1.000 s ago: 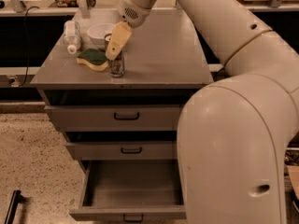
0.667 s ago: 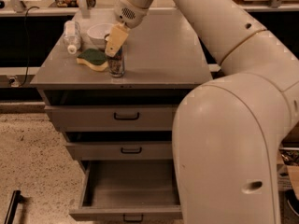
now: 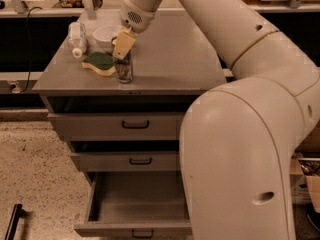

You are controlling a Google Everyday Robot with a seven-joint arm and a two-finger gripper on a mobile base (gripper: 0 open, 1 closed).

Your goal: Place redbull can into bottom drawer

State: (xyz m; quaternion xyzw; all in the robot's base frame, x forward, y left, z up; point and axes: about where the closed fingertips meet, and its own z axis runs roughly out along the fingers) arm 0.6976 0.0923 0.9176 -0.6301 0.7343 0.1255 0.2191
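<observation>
The redbull can (image 3: 123, 70) stands upright on the grey cabinet top (image 3: 170, 59), near its front edge and just right of a sponge. My gripper (image 3: 123, 45) comes down from above onto the can's top and hides its upper part. The can's base rests on the cabinet top. The bottom drawer (image 3: 134, 228) is pulled open below, almost straight under the can. Its inside is bare, and its small black handle shows on the front.
A green-and-yellow sponge (image 3: 100, 63), a white bowl (image 3: 105, 34) and a clear plastic bottle (image 3: 76, 39) lying on its side sit left of and behind the can. The two upper drawers (image 3: 135, 125) are shut. My arm's bulky body (image 3: 240, 159) covers the right side.
The gripper stays at the can's top and the can has not moved. My arm's body has shifted slightly left in the view.
</observation>
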